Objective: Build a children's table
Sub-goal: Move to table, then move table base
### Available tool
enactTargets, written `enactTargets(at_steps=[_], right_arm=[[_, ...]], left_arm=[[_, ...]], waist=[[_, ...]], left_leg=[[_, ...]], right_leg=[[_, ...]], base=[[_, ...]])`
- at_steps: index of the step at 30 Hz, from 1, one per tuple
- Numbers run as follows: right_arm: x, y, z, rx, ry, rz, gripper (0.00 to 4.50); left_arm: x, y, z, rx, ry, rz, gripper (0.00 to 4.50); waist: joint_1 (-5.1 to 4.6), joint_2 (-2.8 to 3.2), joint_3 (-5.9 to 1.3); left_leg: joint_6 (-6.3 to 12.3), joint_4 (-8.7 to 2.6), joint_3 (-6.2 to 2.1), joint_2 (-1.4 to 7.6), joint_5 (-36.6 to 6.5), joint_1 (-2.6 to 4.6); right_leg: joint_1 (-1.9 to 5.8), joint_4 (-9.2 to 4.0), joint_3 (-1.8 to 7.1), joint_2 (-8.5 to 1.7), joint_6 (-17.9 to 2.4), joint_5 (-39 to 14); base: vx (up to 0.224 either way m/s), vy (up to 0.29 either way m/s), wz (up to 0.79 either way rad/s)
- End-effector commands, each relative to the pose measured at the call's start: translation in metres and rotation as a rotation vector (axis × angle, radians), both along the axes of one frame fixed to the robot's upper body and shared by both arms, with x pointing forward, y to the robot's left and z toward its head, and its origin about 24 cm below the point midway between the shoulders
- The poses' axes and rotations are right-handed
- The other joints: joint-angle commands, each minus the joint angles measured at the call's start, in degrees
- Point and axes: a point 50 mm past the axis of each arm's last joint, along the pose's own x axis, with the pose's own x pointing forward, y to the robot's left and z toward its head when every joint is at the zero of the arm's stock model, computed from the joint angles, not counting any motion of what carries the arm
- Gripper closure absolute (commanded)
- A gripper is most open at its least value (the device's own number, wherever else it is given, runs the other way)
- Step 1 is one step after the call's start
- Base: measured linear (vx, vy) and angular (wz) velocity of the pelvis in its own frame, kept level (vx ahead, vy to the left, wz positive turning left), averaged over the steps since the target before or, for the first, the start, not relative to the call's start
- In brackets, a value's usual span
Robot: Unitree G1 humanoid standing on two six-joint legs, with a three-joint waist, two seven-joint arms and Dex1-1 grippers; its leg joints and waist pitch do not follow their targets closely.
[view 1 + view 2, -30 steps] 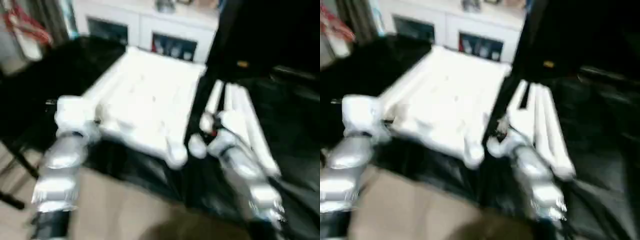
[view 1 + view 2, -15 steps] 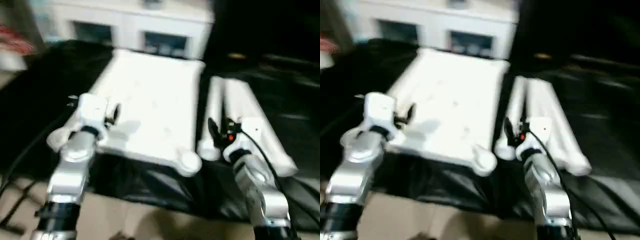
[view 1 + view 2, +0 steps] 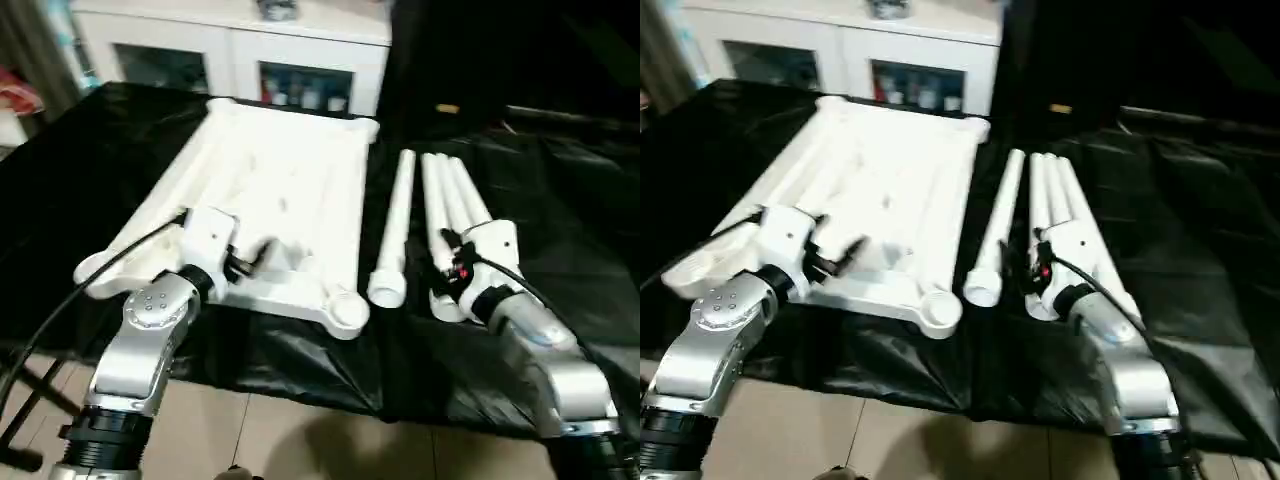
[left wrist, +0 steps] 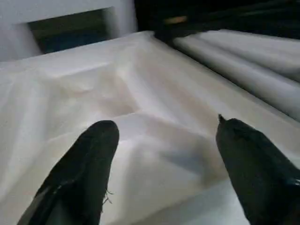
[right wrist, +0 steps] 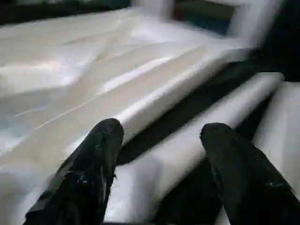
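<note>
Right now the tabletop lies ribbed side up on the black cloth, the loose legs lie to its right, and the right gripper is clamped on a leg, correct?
Not quite. The right gripper holds nothing: the right wrist view shows its fingers spread, apart from the leg. The tabletop and the cloth are as you say.

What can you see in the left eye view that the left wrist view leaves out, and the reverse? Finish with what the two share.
Left eye view alone: the black cloth over the work surface, the right gripper above the grouped legs, and one separate leg nearer the tabletop. Left wrist view alone: a close look between the left gripper's two black fingers, spread wide, nothing between them. Shared: the white cabinet behind, the upturned white tabletop and the left gripper over its near end.
</note>
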Motion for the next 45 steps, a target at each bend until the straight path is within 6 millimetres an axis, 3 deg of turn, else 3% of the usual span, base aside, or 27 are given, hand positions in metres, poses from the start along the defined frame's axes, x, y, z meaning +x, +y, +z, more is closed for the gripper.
enactTargets(at_steps=[1,2,4,6,7,8,10,12,13,14,16,19,20,21,24,25,29,34,35,38,39,41,42,45], right_arm=[[-0.002,-0.004,0.012,0.0,-0.005,0.107,1.41],[-0.004,-0.006,0.014,-0.02,-0.002,0.161,1.41],[-0.004,-0.006,0.014,-0.02,-0.002,0.161,1.41],[-0.011,-0.007,0.014,-0.066,0.054,0.308,1.41],[-0.012,-0.008,0.014,-0.07,0.064,0.323,1.41],[-0.013,-0.008,0.015,-0.079,0.075,0.346,1.41],[-0.013,-0.008,0.016,-0.074,0.08,0.349,1.41],[-0.014,-0.008,0.018,-0.057,0.079,0.352,1.41],[-0.015,-0.009,0.019,-0.054,0.079,0.353,1.41],[-0.015,-0.01,0.019,-0.052,0.078,0.353,1.41],[-0.016,-0.01,0.019,-0.052,0.078,0.353,1.41],[-0.02,-0.011,0.019,-0.043,0.093,0.361,1.41],[-0.028,-0.01,0.018,-0.035,0.122,0.4,1.41],[-0.028,-0.01,0.018,-0.035,0.122,0.4,1.41],[-0.034,-0.009,0.018,-0.041,0.144,0.442,1.41],[-0.034,-0.01,0.019,-0.05,0.143,0.438,1.41],[-0.032,-0.012,0.021,-0.065,0.14,0.434,1.41],[-0.032,-0.014,0.021,-0.09,0.151,0.44,1.41],[-0.032,-0.014,0.021,-0.097,0.153,0.44,1.41],[-0.032,-0.014,0.02,-0.107,0.156,0.44,1.41],[-0.032,-0.014,0.02,-0.107,0.158,0.44,1.41],[-0.032,-0.014,0.019,-0.111,0.16,0.438,1.41],[-0.032,-0.014,0.019,-0.112,0.161,0.437,1.41],[-0.033,-0.015,0.019,-0.112,0.162,0.433,1.41]], left_arm=[[-0.001,-0.007,0.003,0.002,0.037,-0.162,0.12],[-0.003,-0.01,0.002,0.023,0.063,-0.244,0.12],[-0.003,-0.01,0.002,0.023,0.063,-0.244,0.12],[-0.008,-0.022,-0.013,0.18,0.149,-0.47,0.12],[-0.009,-0.023,-0.015,0.203,0.162,-0.496,0.12],[-0.007,-0.024,-0.021,0.274,0.169,-0.53,0.12],[-0.003,-0.023,-0.025,0.322,0.166,-0.541,0.38],[0.004,-0.02,-0.03,0.413,0.173,-0.588,0.59],[0.005,-0.019,-0.031,0.427,0.178,-0.6,0.72],[0.006,-0.017,-0.032,0.446,0.187,-0.626,0.72],[0.006,-0.017,-0.032,0.453,0.191,-0.637,0.92],[0.011,-0.016,-0.029,0.436,0.203,-0.652,1.09],[0.018,-0.015,-0.024,0.42,0.208,-0.668,1.2],[0.018,-0.015,-0.024,0.42,0.208,-0.668,1.29],[0.024,-0.014,-0.021,0.42,0.224,-0.702,1.44],[0.026,-0.014,-0.02,0.422,0.226,-0.706,1.53],[0.035,-0.015,-0.02,0.456,0.223,-0.709,1.86],[0.04,-0.018,-0.019,0.462,0.233,-0.738,2.29],[0.041,-0.018,-0.019,0.464,0.241,-0.745,2.34],[0.044,-0.018,-0.019,0.5,0.263,-0.763,2.64],[0.044,-0.017,-0.021,0.52,0.273,-0.765,2.7],[0.045,-0.017,-0.022,0.521,0.282,-0.764,2.98],[0.045,-0.017,-0.023,0.521,0.285,-0.764,2.98],[0.045,-0.018,-0.022,0.518,0.289,-0.771,3.28]], waist=[[0.18,0.42,-3.0],[0.33,-0.04,-3.06],[0.36,0.04,-3.05],[0.59,0.09,-3.07],[0.57,-0.04,-2.89],[0.71,0.33,-2.93],[0.58,0.02,-2.95],[0.78,1.2,-3.0],[0.72,0.68,-3.14],[0.88,1.72,-3.15],[0.6,1.15,-3.11],[0.66,1.71,-3.19],[0.78,2.29,-3.2],[0.89,2.17,-3.21],[1.19,2.02,-3.29],[1.24,2.27,-3.18],[1.25,2.21,-3.27],[1.31,2.31,-3.47],[1.39,2.62,-3.52],[1.47,2.45,-3.45],[1.48,2.83,-3.44],[1.48,2.6,-3.54],[1.5,2.85,-3.54],[1.53,2.82,-3.53]], left_leg=[[1.25,-4.86,-2.4,4.68,-9.0,1.5],[2.1,-4.79,-2.36,4.63,-7.1,1.43],[2.49,-4.72,-2.29,4.73,-5.9,1.37],[2.99,-4.62,-2.27,4.7,-6.3,1.64],[3.17,-4.67,-2.21,4.68,-6.7,1.57],[2.69,-4.73,-2.3,4.82,-7.1,1.58],[2.25,-4.69,-2.28,4.79,-7.8,1.52],[1.66,-4.79,-2.6,4.65,-8.5,1.56],[1.29,-4.71,-2.49,4.67,-9.0,1.78],[0.76,-4.86,-2.79,4.84,-8.9,1.58],[0.48,-4.83,-2.6,4.85,-9.7,1.67],[0.62,-4.67,-2.47,4.87,-9.3,1.61],[0.66,-4.6,-2.53,4.79,-9.1,1.62],[0.85,-4.55,-2.37,4.78,-9.8,1.86],[1.43,-4.49,-2.55,4.8,-9.1,1.51],[1.55,-4.5,-2.5,4.74,-9.1,1.53],[1.57,-4.31,-2.48,4.68,-9.1,1.51],[2.51,-4.16,-2.45,4.69,-7.3,1.36],[2.53,-4.13,-2.53,4.8,-7.4,1.4],[2.41,-4.2,-2.56,4.84,-8.0,1.43],[2.43,-4.13,-2.53,4.73,-8.0,1.39],[2.56,-4.13,-2.56,4.84,-7.6,1.41],[2.6,-4.13,-2.6,4.87,-7.6,1.39],[2.71,-4.11,-2.56,4.9,-7.8,1.38]], right_leg=[[2.21,-4.94,3.89,-5.57,-8.3,-8.1],[2.57,-4.64,3.83,-5.75,-9.2,-4.9],[2.67,-4.32,3.81,-5.95,-10.3,-2.5],[2.74,-4.53,3.81,-5.97,-10.3,-3.5],[2.74,-4.69,3.94,-6.0,-10.0,-4.5],[2.85,-4.77,3.99,-6.35,-10.0,-5.6],[2.89,-4.95,3.99,-6.31,-9.7,-6.3],[2.92,-5.3,3.92,-6.31,-9.5,-6.9],[2.9,-5.26,3.92,-6.25,-9.4,-6.5],[3.08,-4.9,3.88,-6.54,-10.1,-5.6],[3.04,-4.99,3.85,-6.48,-10.6,-5.4],[3.15,-4.75,3.85,-6.54,-12.6,-3.4],[3.13,-4.7,3.86,-6.5,-12.7,-3.0],[3.1,-4.96,3.88,-6.27,-12.5,-2.8],[3.52,-4.62,3.84,-6.71,-13.2,-2.1],[3.36,-4.85,3.81,-6.64,-13.1,-2.9],[3.43,-5.1,3.79,-6.76,-12.5,-5.6],[3.49,-4.81,3.71,-6.71,-13.0,-2.7],[3.52,-4.67,3.7,-6.86,-13.2,-2.4],[3.55,-4.91,3.68,-6.88,-13.3,-3.5],[3.51,-4.93,3.67,-6.8,-13.3,-3.4],[3.66,-4.7,3.65,-6.88,-13.6,-2.0],[3.64,-4.64,3.65,-6.91,-13.8,-1.9],[3.66,-4.79,3.62,-6.97,-14.1,-2.2]], base=[[0.0,0.0,0.0],[0.0,0.0,0.0],[0.0,0.0,0.0],[0.0,0.0,0.0],[0.0,0.0,0.0],[0.0,0.0,0.0],[0.0,0.0,0.0],[0.0,0.0,0.0],[0.0,0.0,0.0],[0.0,0.0,0.0],[0.0,0.0,0.0],[0.0,0.0,0.0],[0.0,0.0,0.0],[0.0,0.0,0.0],[0.0,0.0,0.0],[0.0,0.0,0.0],[0.0,0.0,0.0],[0.0,0.0,0.0],[0.0,0.0,0.0],[0.0,0.0,0.0],[0.0,0.0,0.0],[0.0,0.0,0.0],[0.0,0.0,0.0],[0.0,0.0,0.0]])
